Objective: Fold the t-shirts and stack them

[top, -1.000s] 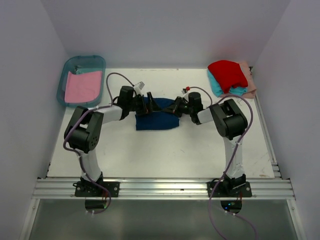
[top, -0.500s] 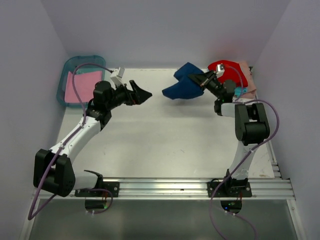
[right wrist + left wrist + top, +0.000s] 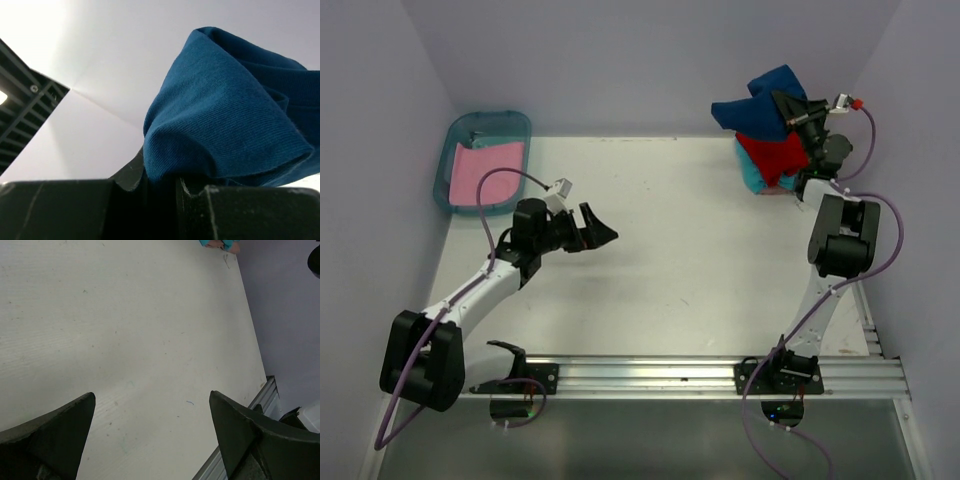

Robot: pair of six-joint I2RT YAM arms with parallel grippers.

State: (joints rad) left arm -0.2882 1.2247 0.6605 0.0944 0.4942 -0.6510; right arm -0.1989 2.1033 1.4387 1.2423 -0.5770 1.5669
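Right gripper [image 3: 159,184] pinching bunched blue t-shirt [image 3: 225,115], pale wall [image 3: 100,75] behind

Built of white link tubes [image 3: 470,293] and chunky black joint housings [image 3: 845,235]. Trailed by looping purple cables [image 3: 498,172]. Bolted down on black base plates [image 3: 515,378] at six o'clock. Tipped with matte black wedge fingers [image 3: 45,435]. Capped, perhaps, by a small red plug [image 3: 857,103] at one o'clock.

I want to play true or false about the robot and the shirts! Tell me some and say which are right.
The right end effector holds the blue shirt up in the air. True.
The left end effector holds a shirt too. False: it is open and empty.
The red shirt lies on a teal shirt. True.
The pink shirt lies on the red shirt. False: it lies in the teal bin.
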